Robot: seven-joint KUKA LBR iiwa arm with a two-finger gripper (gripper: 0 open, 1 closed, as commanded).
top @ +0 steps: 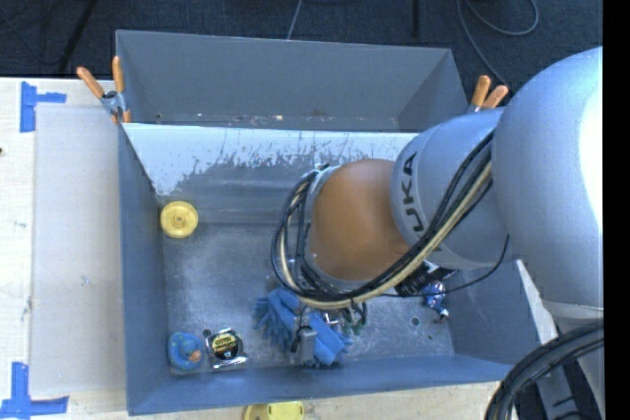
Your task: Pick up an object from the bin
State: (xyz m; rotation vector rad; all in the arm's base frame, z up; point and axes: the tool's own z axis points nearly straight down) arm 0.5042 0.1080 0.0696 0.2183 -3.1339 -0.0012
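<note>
Five things in the grey bin (295, 84): one yellow disc (179, 219), one blue round piece (184, 349) and one yellow-black gadget (224, 346), all left of the end effector (313, 337); one frilly blue item (281, 312) under it; one small dark piece (434, 299) to its right.

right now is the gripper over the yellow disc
No, the gripper is down at the blue frilly thing at the bottom middle, while the yellow disc lies apart at the left.
</note>
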